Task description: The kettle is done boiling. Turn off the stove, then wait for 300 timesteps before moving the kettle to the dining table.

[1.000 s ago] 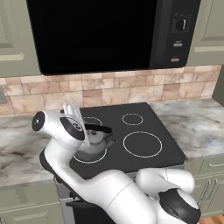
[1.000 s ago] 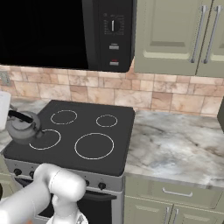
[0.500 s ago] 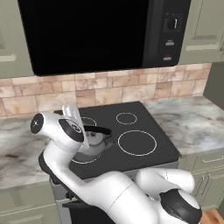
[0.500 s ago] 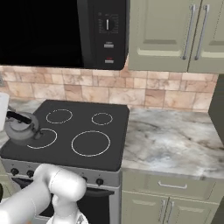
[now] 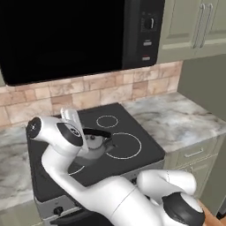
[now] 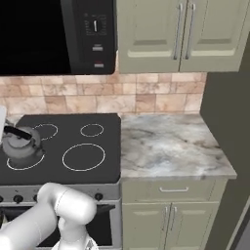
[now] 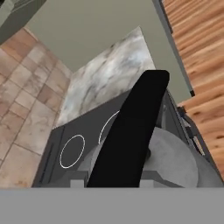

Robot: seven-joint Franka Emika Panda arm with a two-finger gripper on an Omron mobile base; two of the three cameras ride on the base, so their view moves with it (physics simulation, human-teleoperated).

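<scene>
Marble counters flank the stove [image 6: 58, 146], above which the kettle [image 6: 20, 146] hangs. Its black handle [image 7: 131, 131] runs lengthwise directly under the gripper [image 5: 73, 119]. The fingers have closed on it.

Kettle held over the stove's left side, marble counter to its right.

The kettle [image 6: 20, 146] hangs from the gripper above the stove [image 6: 93, 151], its black handle arched over the lid. A black microwave [image 6: 58, 34] hangs above the cooktop, beside olive-green wall cabinets [image 6: 161, 34]. The counter [image 6: 166, 144] touches the stove's right edge, above a drawer and doors.
</scene>
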